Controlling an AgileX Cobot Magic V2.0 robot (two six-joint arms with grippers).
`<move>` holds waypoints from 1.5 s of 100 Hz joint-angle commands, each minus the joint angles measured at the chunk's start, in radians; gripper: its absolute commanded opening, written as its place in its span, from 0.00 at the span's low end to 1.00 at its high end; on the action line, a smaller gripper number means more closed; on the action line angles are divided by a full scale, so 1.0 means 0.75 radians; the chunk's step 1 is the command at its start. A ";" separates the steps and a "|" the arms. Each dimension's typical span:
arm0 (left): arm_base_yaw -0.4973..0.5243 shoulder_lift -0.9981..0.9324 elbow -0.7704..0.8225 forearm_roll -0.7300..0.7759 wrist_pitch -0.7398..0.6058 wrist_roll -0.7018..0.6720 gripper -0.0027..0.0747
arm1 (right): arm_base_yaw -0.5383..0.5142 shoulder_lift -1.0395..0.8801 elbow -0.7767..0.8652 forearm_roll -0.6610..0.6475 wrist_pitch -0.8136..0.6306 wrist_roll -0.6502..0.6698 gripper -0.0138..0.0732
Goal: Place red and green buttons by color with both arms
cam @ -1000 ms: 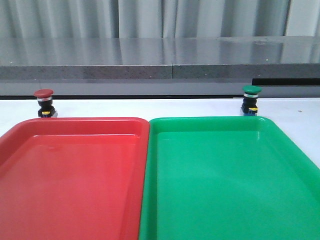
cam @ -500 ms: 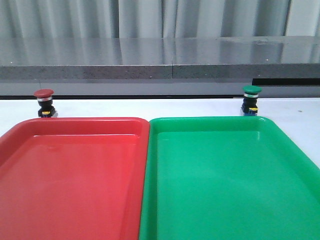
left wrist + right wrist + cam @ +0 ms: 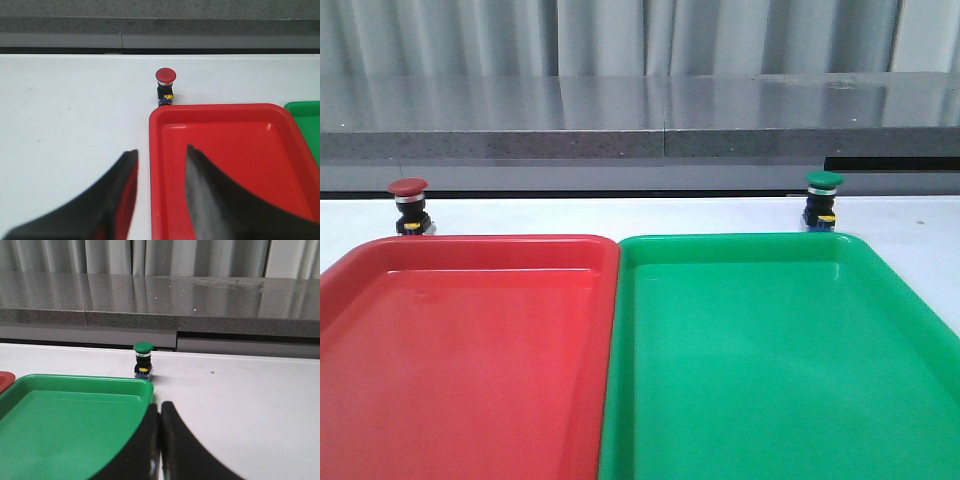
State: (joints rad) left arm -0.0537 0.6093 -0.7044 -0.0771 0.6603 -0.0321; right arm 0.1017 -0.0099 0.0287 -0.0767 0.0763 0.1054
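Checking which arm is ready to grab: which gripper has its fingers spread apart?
The left gripper: its fingers show a clear gap, straddling the red tray's rim. The right gripper's fingers are pressed together.

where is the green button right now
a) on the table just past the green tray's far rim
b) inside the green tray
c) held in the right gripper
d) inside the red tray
a: the green button stands upright on the white table beyond the green tray, whose floor holds nothing.
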 commanded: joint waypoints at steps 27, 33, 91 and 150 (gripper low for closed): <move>0.008 0.010 -0.046 -0.016 -0.113 -0.009 0.74 | -0.004 -0.028 -0.021 0.001 -0.102 -0.006 0.08; 0.008 0.012 -0.047 -0.031 -0.126 -0.009 0.74 | -0.004 -0.028 -0.021 0.001 -0.102 -0.006 0.08; 0.008 0.774 -0.509 -0.076 -0.230 0.000 0.74 | -0.004 -0.028 -0.021 0.001 -0.102 -0.006 0.08; -0.010 1.450 -0.998 -0.071 -0.224 0.024 0.74 | -0.004 -0.028 -0.021 0.001 -0.102 -0.006 0.08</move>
State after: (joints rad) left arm -0.0537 1.6955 -1.3860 -0.1216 0.5525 -0.0159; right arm 0.1017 -0.0099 0.0287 -0.0767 0.0763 0.1054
